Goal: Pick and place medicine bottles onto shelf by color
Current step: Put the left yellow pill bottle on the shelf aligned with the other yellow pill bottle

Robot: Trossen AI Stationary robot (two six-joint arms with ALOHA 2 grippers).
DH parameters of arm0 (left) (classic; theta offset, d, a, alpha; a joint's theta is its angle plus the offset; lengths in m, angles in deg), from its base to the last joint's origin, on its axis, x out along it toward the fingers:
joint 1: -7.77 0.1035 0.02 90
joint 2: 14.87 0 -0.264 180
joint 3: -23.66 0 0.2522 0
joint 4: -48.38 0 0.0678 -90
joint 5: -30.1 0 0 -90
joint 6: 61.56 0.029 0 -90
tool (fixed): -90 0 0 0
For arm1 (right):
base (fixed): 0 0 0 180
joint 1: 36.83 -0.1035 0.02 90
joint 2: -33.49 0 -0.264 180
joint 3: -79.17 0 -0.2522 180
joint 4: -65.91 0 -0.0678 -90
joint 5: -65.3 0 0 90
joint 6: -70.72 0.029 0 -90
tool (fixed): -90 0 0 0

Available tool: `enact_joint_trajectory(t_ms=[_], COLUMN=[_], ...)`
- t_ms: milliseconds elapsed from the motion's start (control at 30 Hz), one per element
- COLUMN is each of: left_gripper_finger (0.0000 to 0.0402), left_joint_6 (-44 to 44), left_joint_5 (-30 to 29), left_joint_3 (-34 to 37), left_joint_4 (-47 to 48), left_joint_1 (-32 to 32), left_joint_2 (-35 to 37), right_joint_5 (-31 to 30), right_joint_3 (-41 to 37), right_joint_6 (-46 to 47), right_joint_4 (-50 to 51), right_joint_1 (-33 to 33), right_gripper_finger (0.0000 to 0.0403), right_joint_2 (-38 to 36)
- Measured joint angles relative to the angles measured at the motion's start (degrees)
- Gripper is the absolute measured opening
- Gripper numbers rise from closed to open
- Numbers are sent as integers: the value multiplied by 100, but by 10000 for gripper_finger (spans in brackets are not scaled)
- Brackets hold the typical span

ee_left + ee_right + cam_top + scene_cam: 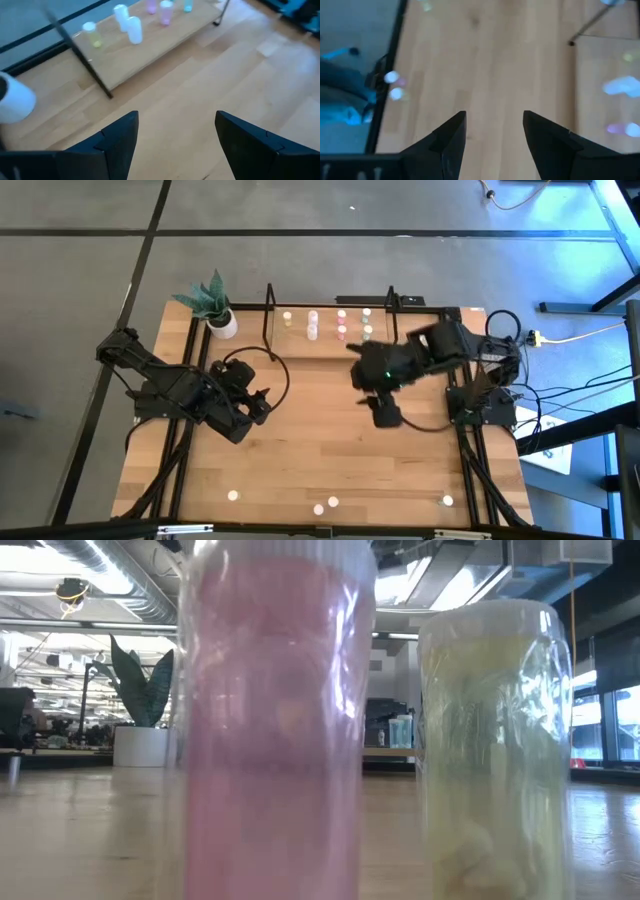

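My right gripper [361,375] hangs spread and empty just beside the shelf [330,340]; my left gripper [262,402] waits spread at 9 o'clock. 4 medicine bottles [331,502] stand along the table's 6 o'clock edge. Reaching there, I judge my elbow would stay clear of the shelved bottles.

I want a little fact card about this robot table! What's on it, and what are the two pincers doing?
Shelf: small light wooden rack with thin black metal end frames at the table's far edge
On shelf: tiny pale medicine bottles, yellowish, white, pink, greenish
Loose: four tiny bottles along the near edge
Plant: green plant in white pot beside the shelf
Left pincer: open, empty, above bare wood
Right pincer: open, empty, near the shelf
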Motion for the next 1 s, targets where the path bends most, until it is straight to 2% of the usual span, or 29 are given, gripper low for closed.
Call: enact_joint_trajectory(t_ms=[167,433,533,700,1000], left_gripper_finger=[257,257,257,257,257], left_joint_6=[864,2143,2258,2257,2250], left_joint_5=[-25,40,174,525,1669], left_joint_3=[0,0,0,0,0], left_joint_4=[-770,-1896,-2155,-2288,-2199], left_joint_1=[-140,-807,-1053,-1337,-1734], left_joint_2=[2,-110,-199,-445,-579], right_joint_5=[-13,142,96,-423,-1213], right_joint_3=[0,-2,-2,-2,-2], right_joint_6=[3,122,271,633,1833], right_joint_4=[294,265,264,259,-94], right_joint_1=[-398,-1223,-1531,-1985,-2317], right_gripper_finger=[198,198,198,198,197], right_joint_2=[-38,-122,-167,-171,-171])
